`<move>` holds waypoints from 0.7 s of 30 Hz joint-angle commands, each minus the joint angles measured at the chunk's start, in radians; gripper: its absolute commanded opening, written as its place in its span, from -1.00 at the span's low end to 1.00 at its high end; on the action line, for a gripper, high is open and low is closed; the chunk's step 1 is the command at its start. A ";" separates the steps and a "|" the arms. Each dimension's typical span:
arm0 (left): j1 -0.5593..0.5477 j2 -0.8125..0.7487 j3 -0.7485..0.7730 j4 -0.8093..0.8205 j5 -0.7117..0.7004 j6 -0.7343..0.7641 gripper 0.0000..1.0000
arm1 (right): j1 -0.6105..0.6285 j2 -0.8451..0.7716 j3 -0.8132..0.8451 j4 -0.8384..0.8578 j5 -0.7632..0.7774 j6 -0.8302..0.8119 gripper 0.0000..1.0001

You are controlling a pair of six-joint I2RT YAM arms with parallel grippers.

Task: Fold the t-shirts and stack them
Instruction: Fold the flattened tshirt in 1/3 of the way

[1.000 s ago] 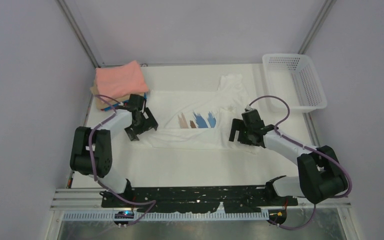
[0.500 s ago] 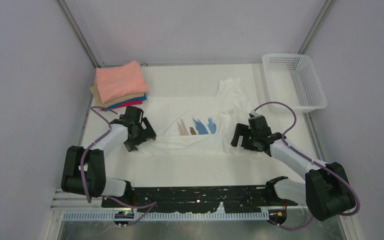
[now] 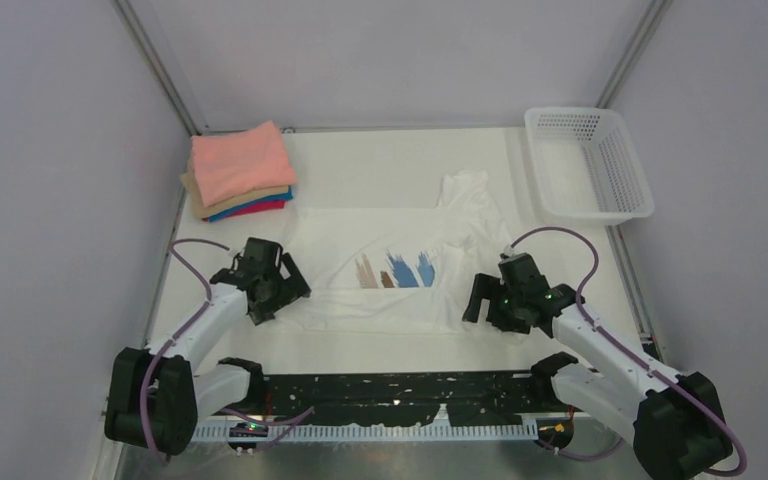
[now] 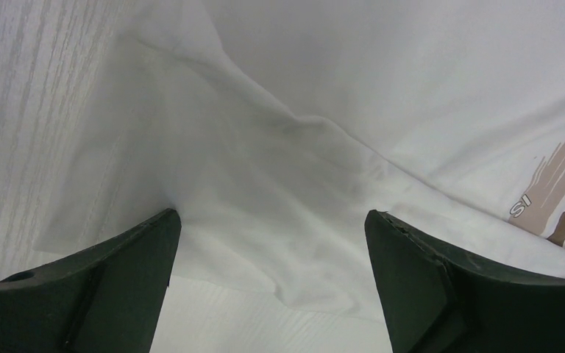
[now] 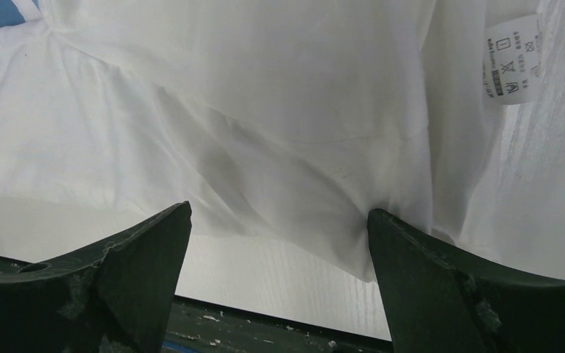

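Folding seems in hand for the white t-shirt (image 3: 400, 270), spread at frame centre: left gripper (image 3: 278, 297) and right gripper (image 3: 487, 308), both wide open, press on its lower corners, dragging it toward the table's front edge, and should next pinch them.

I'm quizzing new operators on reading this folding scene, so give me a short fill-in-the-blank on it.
The top tee of the folded stack is ___. The left gripper and right gripper both stand ___ over the white t-shirt. Its care label shows in the ___ wrist view. The basket sits at the far ___ corner of the table.
Missing words: salmon-pink; open; right; right.
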 commanded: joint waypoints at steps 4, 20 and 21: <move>-0.015 -0.070 -0.105 -0.142 0.018 -0.059 0.97 | 0.043 -0.018 -0.019 -0.150 0.061 0.093 0.90; -0.031 -0.336 -0.119 -0.399 -0.035 -0.149 0.99 | 0.043 -0.060 0.007 -0.231 0.076 0.099 0.90; -0.030 -0.345 -0.111 -0.411 -0.047 -0.148 0.99 | 0.042 -0.067 0.012 -0.235 0.076 0.097 0.90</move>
